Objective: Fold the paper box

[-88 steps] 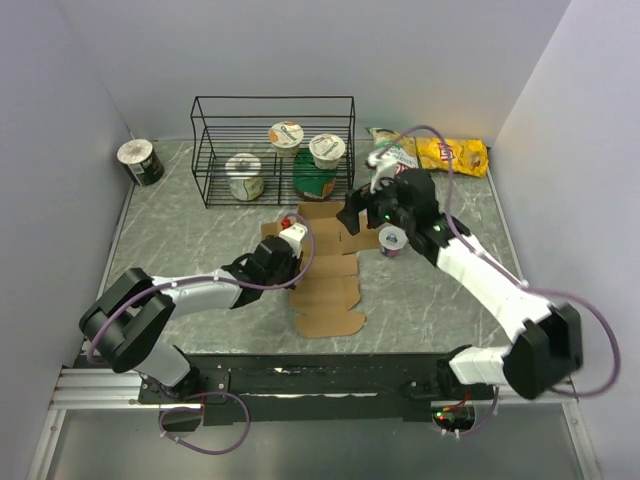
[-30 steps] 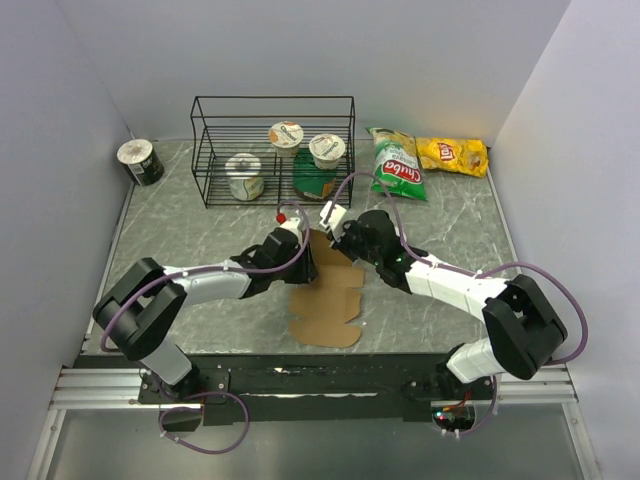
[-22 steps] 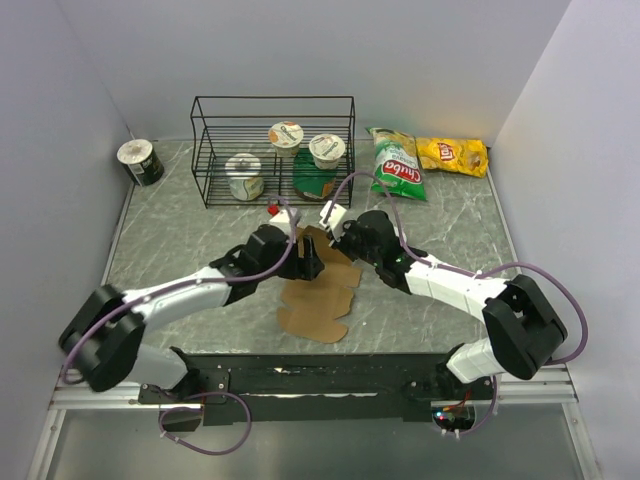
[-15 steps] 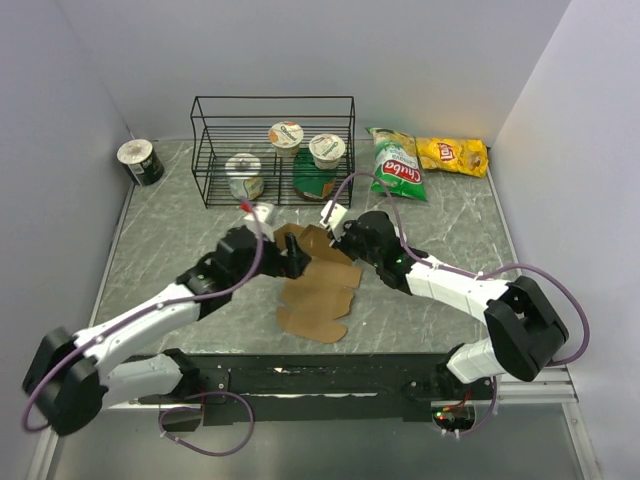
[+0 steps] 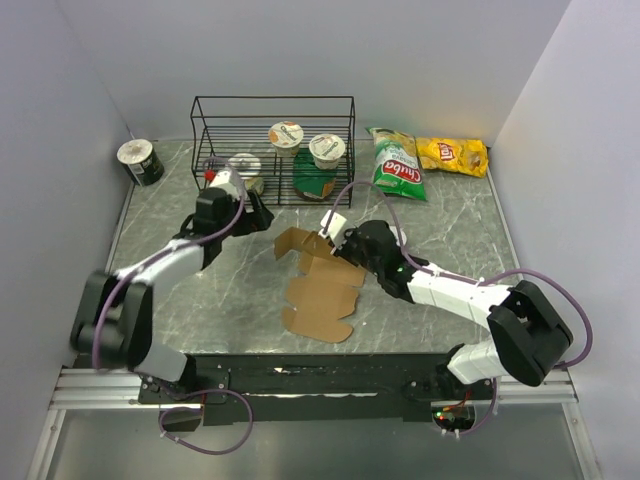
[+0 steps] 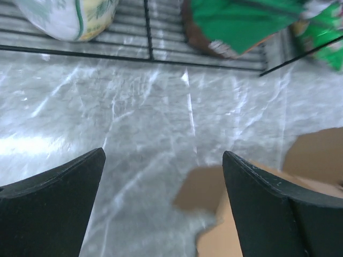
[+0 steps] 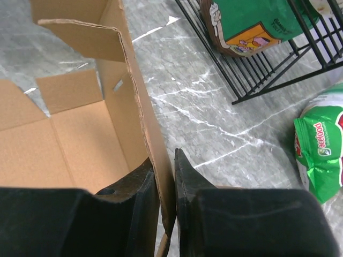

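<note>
Not much seems to be done so far. The paper box (image 5: 318, 285) is laid mostly flat in the middle of the surface (image 5: 450, 230), with only one far panel stood up and a small flap bent over at its top. That upright panel is pinched by the right jaws. The left jaws are spread wide with nothing held, over by the wire rack (image 5: 272, 150) and well apart from the cardboard. The other walls and flaps are left to be raised and tucked. The pinch is only shown clearly in the right wrist view and is hard to make out from the top. In the left wrist view just a corner of cardboard is caught, lower right.
</note>
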Tool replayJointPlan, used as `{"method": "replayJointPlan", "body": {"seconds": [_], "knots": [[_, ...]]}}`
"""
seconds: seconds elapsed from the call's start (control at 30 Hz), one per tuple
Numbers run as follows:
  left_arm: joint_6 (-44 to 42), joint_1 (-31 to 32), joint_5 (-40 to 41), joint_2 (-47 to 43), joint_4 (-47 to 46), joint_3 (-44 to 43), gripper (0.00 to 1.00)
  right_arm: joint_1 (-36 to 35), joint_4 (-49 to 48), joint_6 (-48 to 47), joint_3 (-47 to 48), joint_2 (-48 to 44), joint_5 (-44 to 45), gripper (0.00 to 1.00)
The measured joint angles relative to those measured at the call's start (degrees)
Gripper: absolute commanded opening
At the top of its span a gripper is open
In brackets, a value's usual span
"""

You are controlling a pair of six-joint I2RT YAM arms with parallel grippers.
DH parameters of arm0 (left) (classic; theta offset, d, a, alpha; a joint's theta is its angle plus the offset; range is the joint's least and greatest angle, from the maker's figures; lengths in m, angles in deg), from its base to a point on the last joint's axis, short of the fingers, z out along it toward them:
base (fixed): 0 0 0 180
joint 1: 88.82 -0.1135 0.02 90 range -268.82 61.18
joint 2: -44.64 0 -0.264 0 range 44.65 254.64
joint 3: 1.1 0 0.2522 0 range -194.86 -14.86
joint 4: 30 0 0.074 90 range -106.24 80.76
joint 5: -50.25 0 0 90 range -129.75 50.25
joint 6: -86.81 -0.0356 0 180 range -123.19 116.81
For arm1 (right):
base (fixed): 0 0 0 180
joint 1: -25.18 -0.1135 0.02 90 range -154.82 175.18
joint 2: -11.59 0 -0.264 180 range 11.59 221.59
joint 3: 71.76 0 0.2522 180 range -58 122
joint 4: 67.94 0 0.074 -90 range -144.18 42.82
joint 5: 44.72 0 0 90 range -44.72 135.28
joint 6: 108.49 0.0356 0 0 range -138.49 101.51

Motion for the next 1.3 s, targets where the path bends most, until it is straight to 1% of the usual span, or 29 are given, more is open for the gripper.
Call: {"method": "replayJointPlan", "body": {"seconds": [0.1,0.17,0.27,0.33,0.47,0.57,0.83,1.13,1.3], "knots": [[-0.4,-0.3,-3.8,9.8,-1.9,-3.8,0.92,-0.9,-0.2,-0.5,-0.2,-0.1,1.2,0.22],[-0.6,-0.3,-6.1,14.6,-3.0,-5.4,0.91,-1.2,-0.2,-0.8,-0.3,-0.1,1.8,0.23],[-0.9,-0.2,-9.8,19.4,-4.9,-5.9,0.89,-1.5,-0.2,-1.0,-0.3,-0.1,2.8,0.23],[-1.5,-0.2,-12.0,20.8,-5.0,-5.9,0.88,-1.6,-0.5,-1.0,-0.4,-0.1,3.4,0.23],[-2.6,0.9,-15.5,20.8,-7.5,-5.0,0.88,-1.7,-1.3,-1.0,-0.6,-0.1,4.6,0.23],[-3.1,2.5,-17.4,19.5,-10.0,-1.9,0.88,-1.7,-2.3,-1.2,-0.9,-0.1,5.6,0.24],[-2.9,6.6,-18.4,18.1,-13.8,3.7,0.87,-3.0,-5.3,-3.0,-3.4,-0.1,8.2,0.25],[-2.5,8.6,-19.2,17.7,-18.6,6.4,0.88,-5.0,-8.9,-5.4,-5.6,0.7,12.6,0.26],[-2.1,9.1,-18.9,15.9,-21.3,9.6,0.88,-6.1,-12.5,-7.3,-7.6,1.2,15.5,0.27]]}}
